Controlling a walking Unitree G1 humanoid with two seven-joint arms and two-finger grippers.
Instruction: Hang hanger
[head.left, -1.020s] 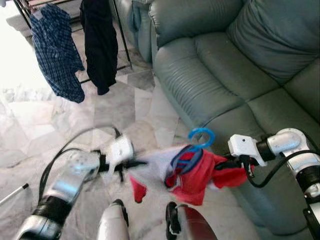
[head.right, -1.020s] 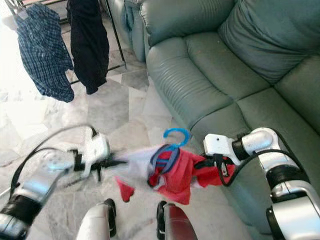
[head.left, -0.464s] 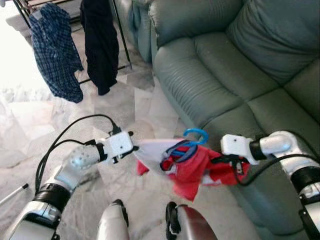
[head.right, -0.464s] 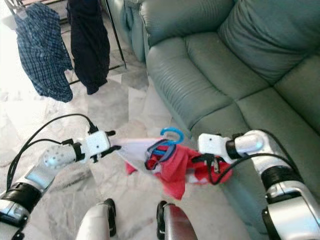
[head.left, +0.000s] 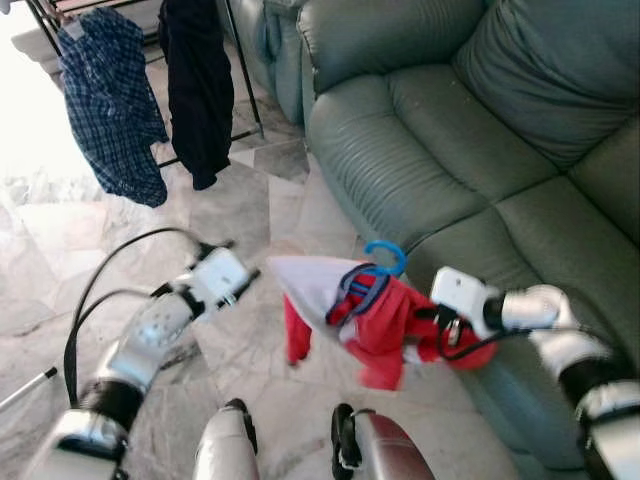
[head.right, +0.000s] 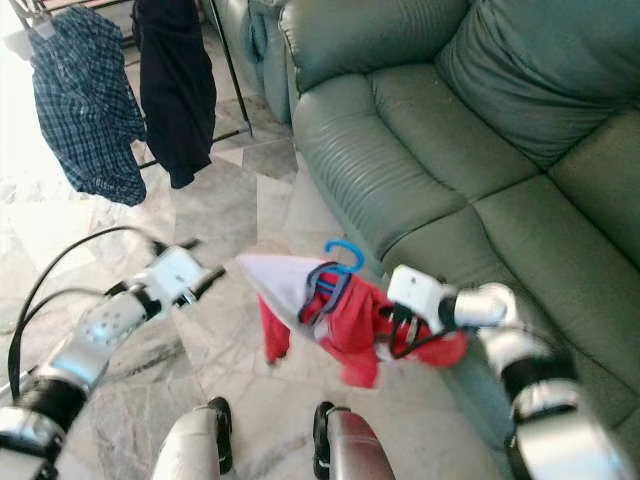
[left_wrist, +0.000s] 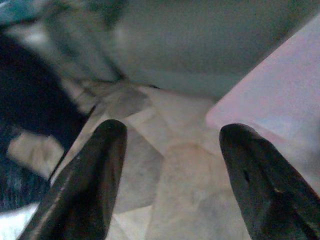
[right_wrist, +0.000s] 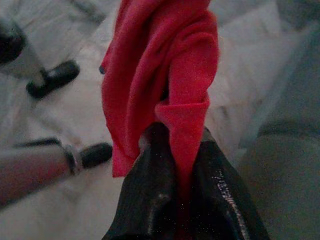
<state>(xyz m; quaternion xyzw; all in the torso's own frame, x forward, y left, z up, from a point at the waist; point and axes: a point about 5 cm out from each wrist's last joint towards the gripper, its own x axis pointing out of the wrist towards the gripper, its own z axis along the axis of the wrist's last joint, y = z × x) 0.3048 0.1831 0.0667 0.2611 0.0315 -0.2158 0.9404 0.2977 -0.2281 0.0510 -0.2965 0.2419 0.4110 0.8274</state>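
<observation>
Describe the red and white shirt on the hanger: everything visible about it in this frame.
The red and white shirt is soft cloth, bunched and crumpled, with a white panel jutting toward the left arm and a red sleeve dangling. It hangs in the air over the marble floor beside the sofa, on a blue hanger. The right gripper pinches a red fold.

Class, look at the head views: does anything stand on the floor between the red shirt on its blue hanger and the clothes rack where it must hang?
Nothing visible does. The right gripper holds the red shirt on its blue hanger beside the sofa; bare marble floor runs to the rack, where a checked shirt and dark garment hang.
</observation>
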